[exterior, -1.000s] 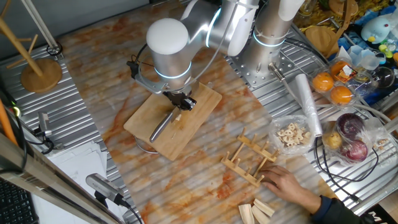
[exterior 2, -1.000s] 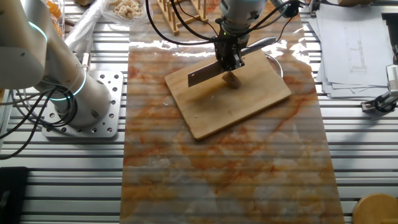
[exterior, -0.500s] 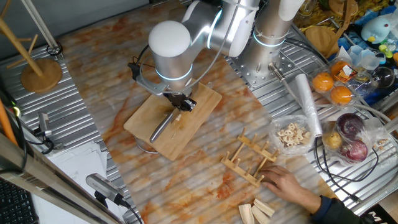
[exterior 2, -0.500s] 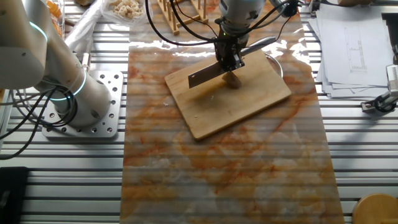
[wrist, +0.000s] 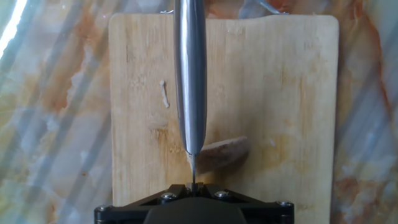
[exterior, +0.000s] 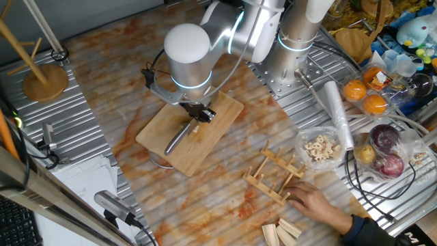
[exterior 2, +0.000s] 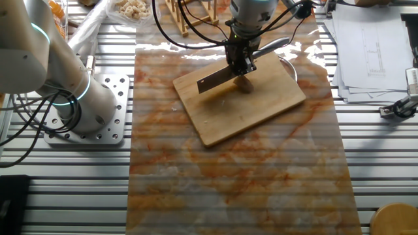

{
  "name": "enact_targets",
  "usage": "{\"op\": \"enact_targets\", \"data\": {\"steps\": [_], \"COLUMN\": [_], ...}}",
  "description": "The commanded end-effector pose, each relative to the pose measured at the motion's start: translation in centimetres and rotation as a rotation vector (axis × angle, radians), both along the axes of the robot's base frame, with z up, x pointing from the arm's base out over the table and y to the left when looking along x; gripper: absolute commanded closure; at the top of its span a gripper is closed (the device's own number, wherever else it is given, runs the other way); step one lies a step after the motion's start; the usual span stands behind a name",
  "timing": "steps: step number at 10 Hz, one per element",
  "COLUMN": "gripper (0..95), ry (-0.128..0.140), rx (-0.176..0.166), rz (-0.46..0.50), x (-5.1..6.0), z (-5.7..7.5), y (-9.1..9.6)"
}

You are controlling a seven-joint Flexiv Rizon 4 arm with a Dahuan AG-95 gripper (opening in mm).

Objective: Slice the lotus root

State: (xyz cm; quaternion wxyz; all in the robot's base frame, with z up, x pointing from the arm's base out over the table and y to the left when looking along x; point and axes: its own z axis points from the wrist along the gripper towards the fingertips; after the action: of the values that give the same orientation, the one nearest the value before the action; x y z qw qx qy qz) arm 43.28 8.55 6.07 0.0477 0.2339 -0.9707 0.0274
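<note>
A wooden cutting board (exterior: 222,109) (exterior 2: 261,108) (wrist: 280,93) lies on the marbled mat. On it rests the lotus root (wrist: 221,154) (exterior 2: 245,83), a small tan chunk. My gripper (wrist: 194,185) (exterior 2: 238,64) (exterior: 198,113) is shut on a steel knife (wrist: 190,74) (exterior 2: 214,79) (exterior: 179,139), held edge-down over the board. In the hand view the blade's thin spine runs just left of the chunk, touching its left end. A thin pale sliver (wrist: 164,93) lies on the board left of the knife.
A person's hand (exterior: 315,198) rests by a wooden rack (exterior: 276,174) near the front right. Behind it sit a clear bag of holed slices (exterior: 321,147), oranges (exterior: 365,96) and red onions (exterior: 386,150). Wooden blocks (exterior: 283,232) lie at the front edge. Papers (exterior 2: 372,46) lie beside the mat.
The arm's upper joint has shifted very slightly; the knife, the chunk and the board stay where they were.
</note>
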Motion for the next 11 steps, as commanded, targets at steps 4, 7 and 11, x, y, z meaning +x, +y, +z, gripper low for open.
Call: {"op": "enact_targets", "data": {"steps": [4,7,11], "gripper": [95.0,95.0,95.0], "ry": [-0.009,0.0,-0.01], "rx": [0.013,0.009,0.001], "rz": [0.007,0.015,0.015], "x": [0.0,0.2,0.6], "z": [-0.1,3.1,1.7], "y": [-0.1,0.0,-0.2]}}
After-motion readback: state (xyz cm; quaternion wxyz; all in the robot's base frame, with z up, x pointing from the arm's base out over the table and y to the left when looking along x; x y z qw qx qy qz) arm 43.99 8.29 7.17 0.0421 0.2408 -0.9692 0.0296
